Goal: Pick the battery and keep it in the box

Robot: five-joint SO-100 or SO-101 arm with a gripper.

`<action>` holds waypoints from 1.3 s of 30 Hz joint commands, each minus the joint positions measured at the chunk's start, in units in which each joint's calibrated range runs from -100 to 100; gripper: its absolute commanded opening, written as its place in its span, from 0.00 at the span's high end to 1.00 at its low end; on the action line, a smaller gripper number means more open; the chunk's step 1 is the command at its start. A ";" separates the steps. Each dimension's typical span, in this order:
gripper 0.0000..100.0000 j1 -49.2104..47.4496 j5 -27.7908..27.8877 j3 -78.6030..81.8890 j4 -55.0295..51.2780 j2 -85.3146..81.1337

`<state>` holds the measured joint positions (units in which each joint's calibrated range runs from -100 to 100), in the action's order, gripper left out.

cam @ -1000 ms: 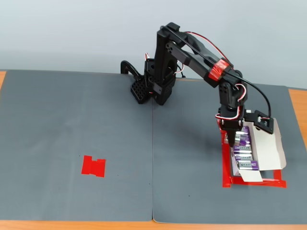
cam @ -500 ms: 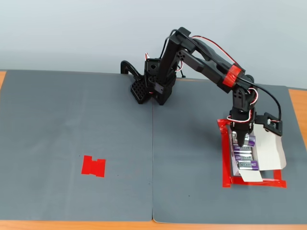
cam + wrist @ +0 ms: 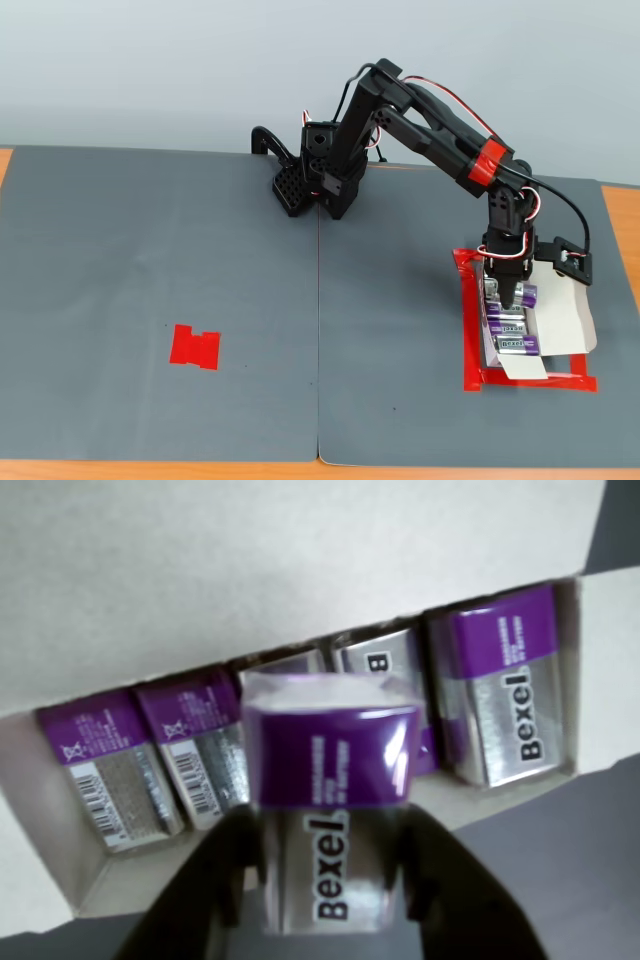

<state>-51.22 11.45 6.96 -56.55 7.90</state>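
In the wrist view my gripper is shut on a battery with a purple end and a silver face lettered "Bexel". It hangs just above the open white box, in front of a row of several like batteries lying inside, such as the one at the right end and the one at the left end. In the fixed view the gripper points down over the box at the right of the mat, with batteries showing below it.
A red tape outline frames the box. A flat red tape patch lies on the grey mat at the left. The arm's base stands at the mat's far edge. Wooden table edges show at both sides.
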 commanded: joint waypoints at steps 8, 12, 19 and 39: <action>0.74 0.23 -0.33 -2.93 -0.22 -1.25; 0.80 0.30 -0.33 -3.48 -0.40 -1.92; 0.97 1.27 -0.28 -1.67 -0.40 -11.00; 0.98 21.71 -0.38 21.13 -3.52 -50.59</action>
<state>-33.46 11.21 25.55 -60.45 -35.09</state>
